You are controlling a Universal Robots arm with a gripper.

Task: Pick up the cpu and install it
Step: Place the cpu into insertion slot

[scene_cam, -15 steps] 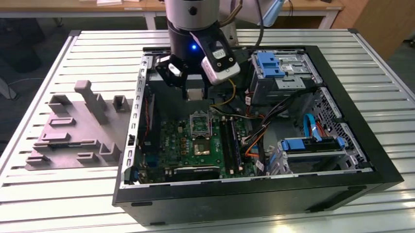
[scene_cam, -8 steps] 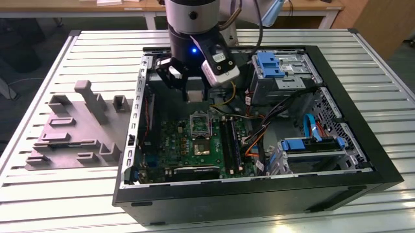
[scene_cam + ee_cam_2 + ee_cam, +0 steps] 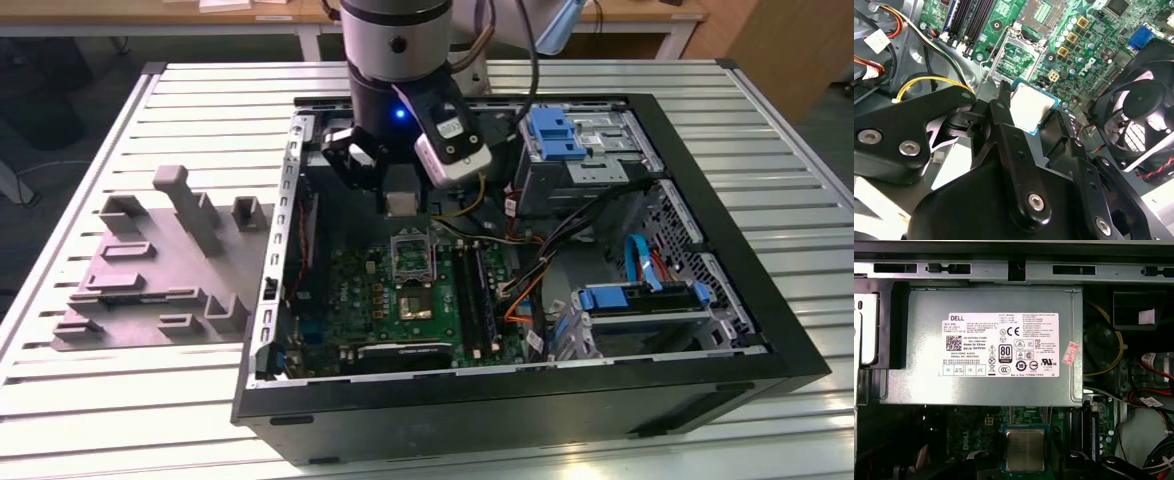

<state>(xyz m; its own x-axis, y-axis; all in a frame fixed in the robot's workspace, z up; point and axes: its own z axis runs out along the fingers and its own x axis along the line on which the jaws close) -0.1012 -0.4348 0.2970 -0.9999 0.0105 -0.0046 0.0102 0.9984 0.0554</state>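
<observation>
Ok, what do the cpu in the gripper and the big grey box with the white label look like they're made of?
The cpu has a pale silvery metal lid, satin and softly reflective. Its thin blue-green rim is probably circuit-board laminate. The grey box is likely painted or plated sheet steel, matte, with folded edges. Its white label looks like printed paper or film.

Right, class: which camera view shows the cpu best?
The first wrist view: the cpu faces the camera squarely. The second wrist view shows it aslant, partly behind the end effector. In the exterior view it is a pale patch beneath the end effector.
</observation>
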